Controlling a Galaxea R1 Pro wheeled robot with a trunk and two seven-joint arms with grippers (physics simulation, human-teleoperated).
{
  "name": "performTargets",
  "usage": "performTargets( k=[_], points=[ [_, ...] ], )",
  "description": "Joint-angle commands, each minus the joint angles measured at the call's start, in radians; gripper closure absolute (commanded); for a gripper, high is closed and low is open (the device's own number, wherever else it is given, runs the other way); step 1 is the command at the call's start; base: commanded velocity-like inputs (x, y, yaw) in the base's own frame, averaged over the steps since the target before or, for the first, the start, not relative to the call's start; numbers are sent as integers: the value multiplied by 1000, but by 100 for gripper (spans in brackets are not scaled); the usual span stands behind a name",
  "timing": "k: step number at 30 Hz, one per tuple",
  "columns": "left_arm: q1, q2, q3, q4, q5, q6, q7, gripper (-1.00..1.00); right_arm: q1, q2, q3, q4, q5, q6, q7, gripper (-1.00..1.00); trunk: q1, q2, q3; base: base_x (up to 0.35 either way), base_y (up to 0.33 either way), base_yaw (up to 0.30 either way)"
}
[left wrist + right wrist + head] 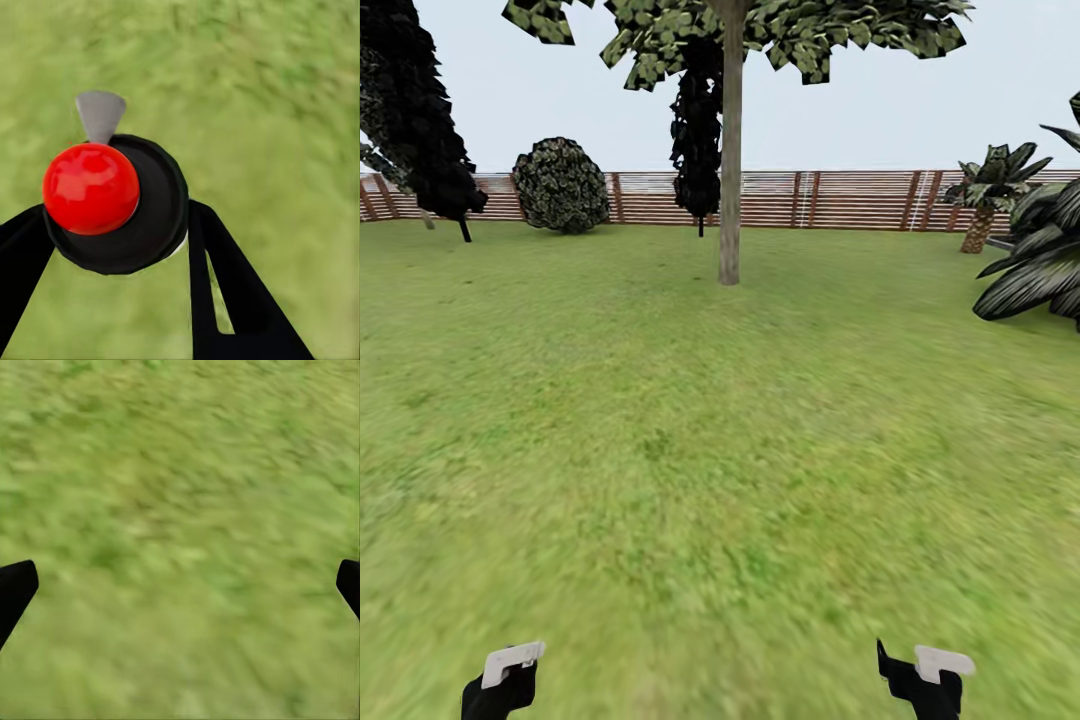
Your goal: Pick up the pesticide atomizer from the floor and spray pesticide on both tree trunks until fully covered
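Clearly the pesticide atomizer (112,202) sits clamped between the left hand's (112,247) fingers (240,292).

Tree (731,150) crown cut off; atomizer (120,202) body hidden.

A green grass lawn (690,450) is spread across the garden, mottled with darker patches; a tall tree (731,140) is rooted in it well ahead, its pale trunk (730,200) standing upright; a round bush (561,185), a black conifer (420,120) and a short palm (982,200) are set near the slatted wooden fence (840,198) by which the grass is bounded; blurred grass is seen in both wrist views.
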Motion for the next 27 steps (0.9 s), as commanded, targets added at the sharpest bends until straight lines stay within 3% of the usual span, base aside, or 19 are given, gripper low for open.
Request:
performTargets(
  k=[1, 27],
  points=[
    [-1, 0, 3, 1, 6, -3, -6, 100, -1, 0, 0, 1, 1, -3, -3, -100, 0, 0, -1, 338, 0, 0],
    [-1, 0, 4, 1, 5, -3, -6, 100, -1, 0, 0, 1, 0, -3, -2, -100, 0, 0, -1, 338, 0, 0]
  ],
)
